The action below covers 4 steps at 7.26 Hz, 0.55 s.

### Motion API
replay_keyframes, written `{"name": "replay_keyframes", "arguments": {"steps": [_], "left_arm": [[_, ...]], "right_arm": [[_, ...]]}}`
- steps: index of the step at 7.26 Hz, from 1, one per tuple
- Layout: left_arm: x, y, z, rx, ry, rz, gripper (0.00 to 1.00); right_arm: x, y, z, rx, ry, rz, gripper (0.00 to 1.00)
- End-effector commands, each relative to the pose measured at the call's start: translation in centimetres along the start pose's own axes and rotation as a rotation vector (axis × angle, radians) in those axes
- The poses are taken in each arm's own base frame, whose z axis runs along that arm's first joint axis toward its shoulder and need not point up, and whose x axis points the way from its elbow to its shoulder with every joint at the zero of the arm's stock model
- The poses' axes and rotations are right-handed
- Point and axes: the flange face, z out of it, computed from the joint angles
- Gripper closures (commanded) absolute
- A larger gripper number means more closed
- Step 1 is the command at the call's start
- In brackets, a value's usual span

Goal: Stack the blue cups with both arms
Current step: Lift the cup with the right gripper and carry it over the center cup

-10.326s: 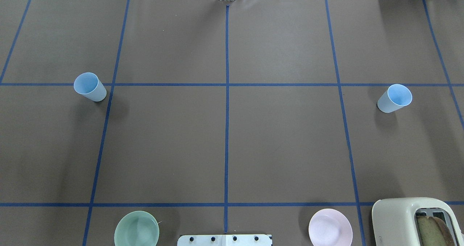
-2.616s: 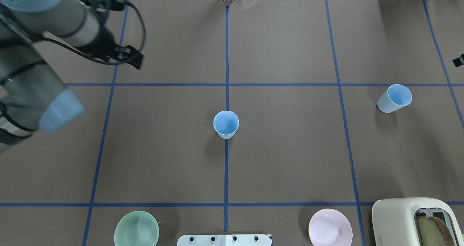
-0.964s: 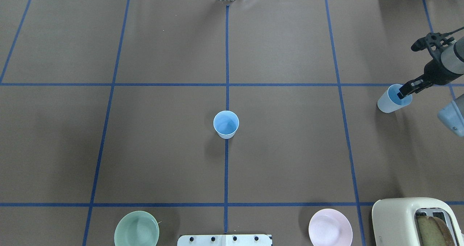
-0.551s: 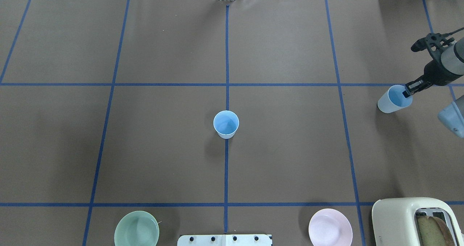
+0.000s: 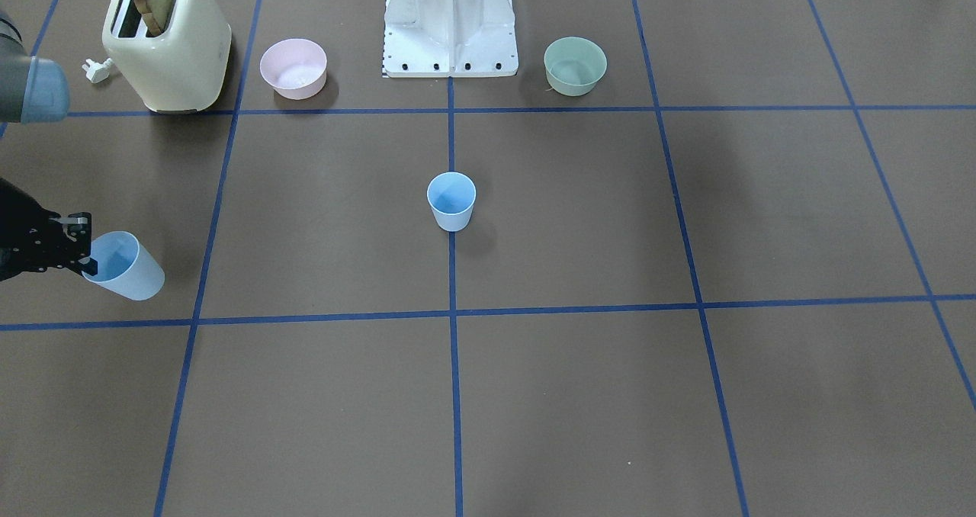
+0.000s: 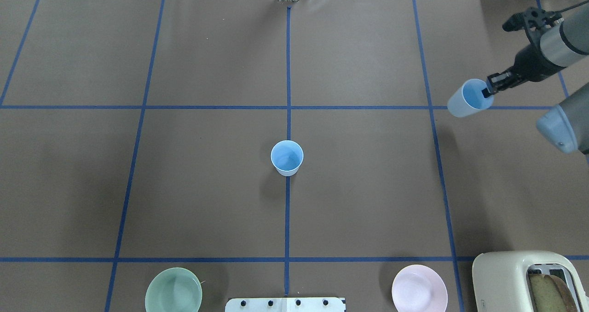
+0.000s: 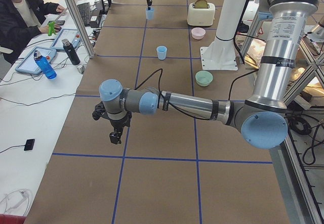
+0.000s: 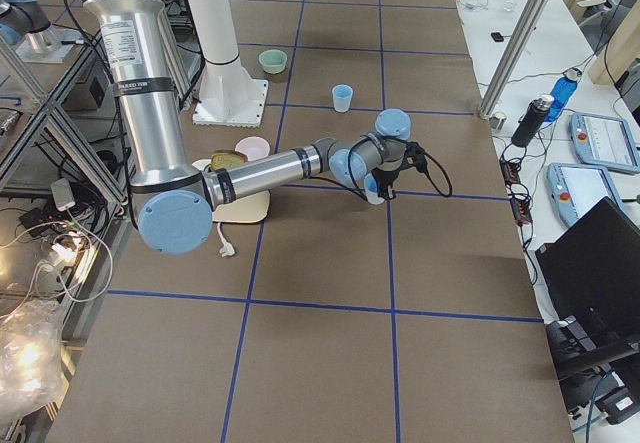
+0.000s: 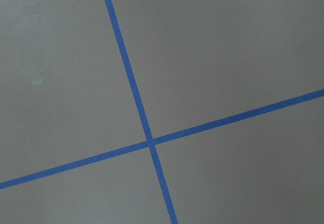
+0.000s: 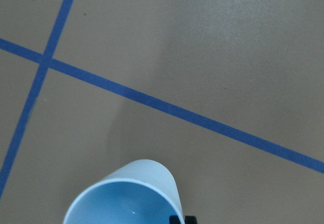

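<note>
One centre cup, empty, upright; right jaws grip tilted empty cup.

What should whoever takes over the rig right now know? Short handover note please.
Right gripper: shut on the rim of the held blue cup, one finger inside. The cup looks lifted off the table, on the robot's right side.
Left gripper: hangs over the table's left end, away from both cups. Open.
Centre blue cup: upright, mouth up, on the centre tape line.
Done: one cup staged at centre, the other gripped.
Left: carry the held cup over, lower it into the centre cup, release.
</note>
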Motion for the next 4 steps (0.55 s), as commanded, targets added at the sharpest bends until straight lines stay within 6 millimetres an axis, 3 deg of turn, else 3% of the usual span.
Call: {"name": "replay_keyframes", "arguments": {"steps": [1,3,4], "left_arm": [[0.0,0.1,0.1,-0.003,0.000,-0.001,0.01],[0.0,0.2,0.1,0.002,0.000,0.001,0.01],[-0.2,0.4,0.3,-0.001,0.000,-0.002,0.01]], "right_arm": [[-12.0,-3.4,-0.8,0.018,-0.105,0.202,1.00],[-19.8,-3.9,-0.7,0.005,-0.071,0.315,1.00],[-26.2,-2.8,-0.6,-0.008,0.018,0.345,1.00]]}}
